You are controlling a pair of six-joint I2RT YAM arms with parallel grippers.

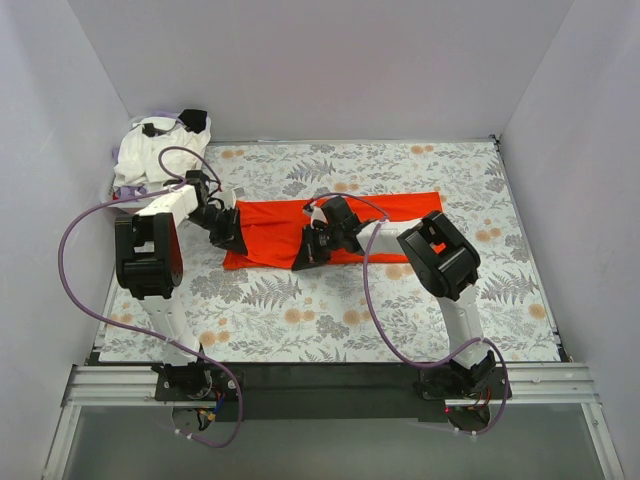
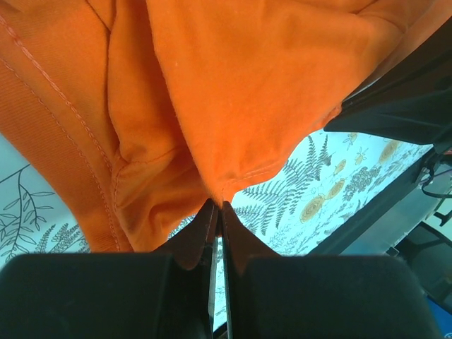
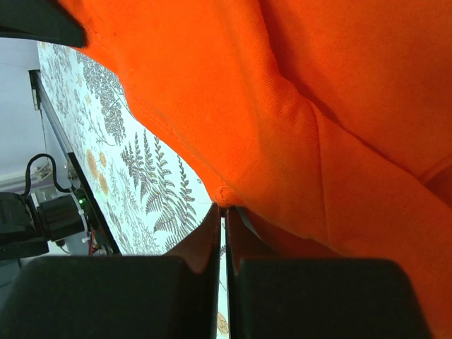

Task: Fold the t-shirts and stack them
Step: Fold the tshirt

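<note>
Bright diffuse light; faint shadows; orange-red t-shirt (image 2: 233, 92) sharp in wrist views; left tool (image 2: 217, 207) dark.

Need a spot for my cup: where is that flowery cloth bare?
Bare: the near strip between the orange-red t-shirt and the arm bases, and the right end. Crowded: left gripper and right gripper pinching it; white t-shirts far left.

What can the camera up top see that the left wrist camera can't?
Only the top camera shows the white t-shirts heaped in the far left corner, and the whole orange-red t-shirt lying as a long strip. Only the left wrist camera shows, close up, the left pincer shut on that shirt's hem, and the stitched seams. Both show the orange-red t-shirt and the floral cloth under it.
</note>
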